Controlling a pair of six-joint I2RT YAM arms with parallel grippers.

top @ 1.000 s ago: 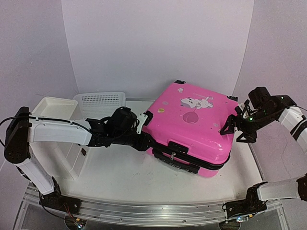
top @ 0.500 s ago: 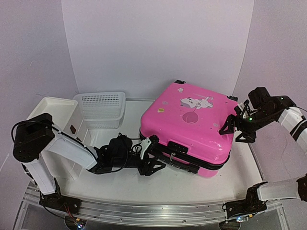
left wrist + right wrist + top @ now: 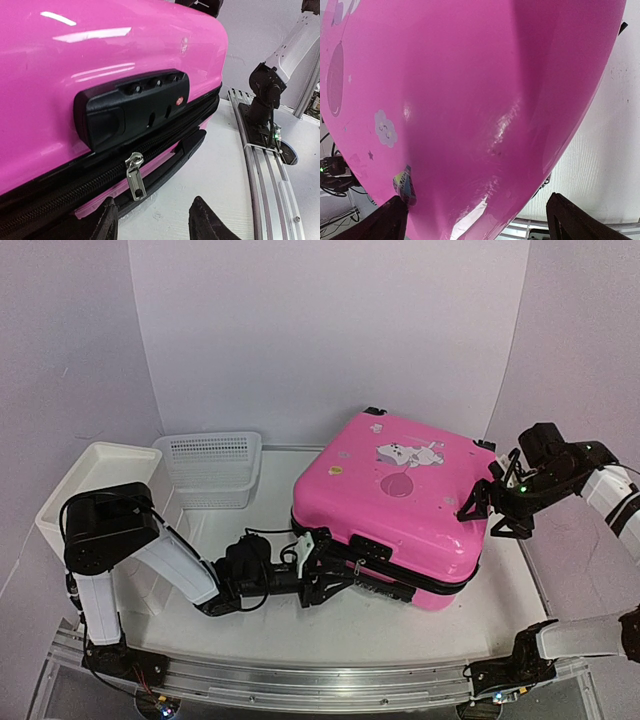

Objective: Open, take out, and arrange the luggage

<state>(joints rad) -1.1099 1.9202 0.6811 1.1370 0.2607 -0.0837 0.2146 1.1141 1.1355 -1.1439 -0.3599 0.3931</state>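
Observation:
The pink hard-shell luggage (image 3: 395,505) lies flat and closed on the table, stickers on top. Its black lock (image 3: 132,107) and a silver zipper pull (image 3: 135,175) face my left gripper (image 3: 320,575), which is held above the table at the front side, open and empty, its fingertips (image 3: 202,222) just short of the zipper pull. My right gripper (image 3: 492,512) is open at the luggage's right corner, its fingers spread wide on either side of the pink shell (image 3: 470,110), holding nothing.
A white mesh basket (image 3: 210,468) and a white drawer unit (image 3: 105,475) stand at the left back. The metal rail (image 3: 300,680) runs along the near edge. The right arm's base (image 3: 262,100) shows beyond the luggage.
My left arm has dropped lower and swung in toward the luggage's front side, its gripper now at the zipper and lock. The right gripper and the luggage have stayed put.

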